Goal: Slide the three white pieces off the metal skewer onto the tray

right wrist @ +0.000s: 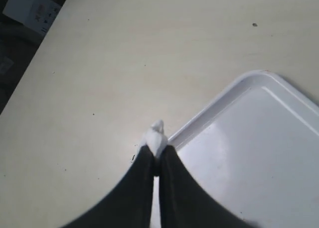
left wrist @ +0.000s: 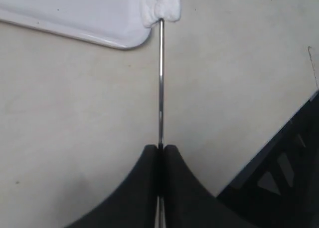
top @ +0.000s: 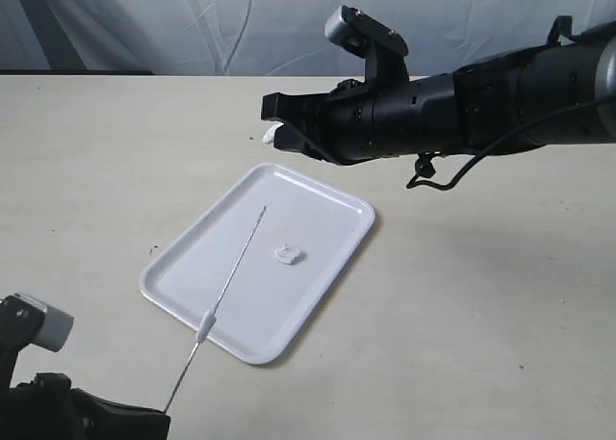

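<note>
The white tray (top: pixel 318 204) lies in the middle of the table. Above it slants the metal skewer (top: pixel 241 257), its tip over the tray's far part. My left gripper (top: pixel 162 419) is shut on the skewer's near end, seen as the thin rod (left wrist: pixel 160 88) leaving the closed left gripper (left wrist: pixel 160 148). One white piece (top: pixel 205 322) sits on the skewer over the tray's near rim; it shows in the left wrist view too (left wrist: pixel 162 6). A second piece (top: pixel 286 255) lies on the tray. My right gripper (top: pixel 273 122) hangs above the tray's far corner, shut on a third piece (right wrist: pixel 155 135).
A beige table top (top: pixel 481 315) spreads around the tray, with a pale cloth backdrop (top: pixel 192 26) behind it. A dark frame (left wrist: pixel 289 173) shows beside the left gripper. A small white box (right wrist: pixel 32 8) stands past the table's edge.
</note>
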Action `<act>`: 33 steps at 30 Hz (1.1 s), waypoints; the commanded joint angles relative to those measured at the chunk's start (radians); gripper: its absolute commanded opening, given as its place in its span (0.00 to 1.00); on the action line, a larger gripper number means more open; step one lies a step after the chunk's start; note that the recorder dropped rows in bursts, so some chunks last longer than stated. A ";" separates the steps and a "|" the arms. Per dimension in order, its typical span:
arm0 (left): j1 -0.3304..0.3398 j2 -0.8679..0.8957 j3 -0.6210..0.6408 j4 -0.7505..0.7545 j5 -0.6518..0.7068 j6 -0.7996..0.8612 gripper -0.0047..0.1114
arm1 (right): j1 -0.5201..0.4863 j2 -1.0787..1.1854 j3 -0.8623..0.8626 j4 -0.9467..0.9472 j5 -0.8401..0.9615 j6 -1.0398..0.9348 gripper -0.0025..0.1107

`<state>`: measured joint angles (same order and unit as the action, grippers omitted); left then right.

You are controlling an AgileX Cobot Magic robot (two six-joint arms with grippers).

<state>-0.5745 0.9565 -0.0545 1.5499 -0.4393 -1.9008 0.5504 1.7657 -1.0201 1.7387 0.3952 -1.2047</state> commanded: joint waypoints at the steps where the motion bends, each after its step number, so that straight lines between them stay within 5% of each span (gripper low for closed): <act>1: -0.005 -0.003 0.004 -0.007 0.103 -0.002 0.04 | -0.002 -0.008 -0.001 0.006 0.028 -0.006 0.02; 11: -0.005 -0.015 -0.009 -0.128 0.203 0.065 0.04 | -0.002 0.014 0.080 -0.146 0.070 0.072 0.02; 26: -0.005 -0.059 -0.122 -0.128 0.291 0.106 0.04 | 0.056 0.152 0.098 -0.041 0.138 0.081 0.02; 33: -0.005 -0.052 -0.122 -0.111 0.354 0.106 0.04 | 0.056 0.152 0.098 -0.023 0.149 0.083 0.34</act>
<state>-0.5745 0.9037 -0.1707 1.4285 -0.1157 -1.7985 0.6058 1.9172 -0.9285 1.6993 0.5424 -1.1180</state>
